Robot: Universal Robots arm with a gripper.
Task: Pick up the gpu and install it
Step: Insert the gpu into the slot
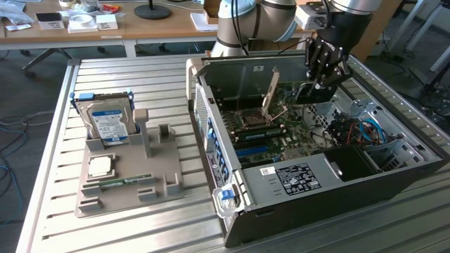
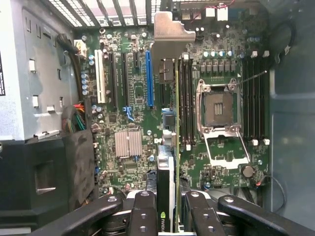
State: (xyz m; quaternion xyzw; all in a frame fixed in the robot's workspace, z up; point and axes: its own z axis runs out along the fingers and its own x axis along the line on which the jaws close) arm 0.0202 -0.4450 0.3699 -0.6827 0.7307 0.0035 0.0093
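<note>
My gripper hangs inside the open computer case, shut on the gpu. The card is held on edge, its silvery bracket pointing toward the case's rear wall. In the wrist view the gpu runs edge-on away from the gripper, showing a green board edge, a black cooler and the bracket at the far end. It hovers above the motherboard, between the long blue slot and the memory slots. The black fingers clamp both faces.
The CPU socket stands open with its lever raised. A black drive cage and cable bundles crowd the case. On the exterior view's left, a grey fixture holds a hard drive, a RAM stick and a chip.
</note>
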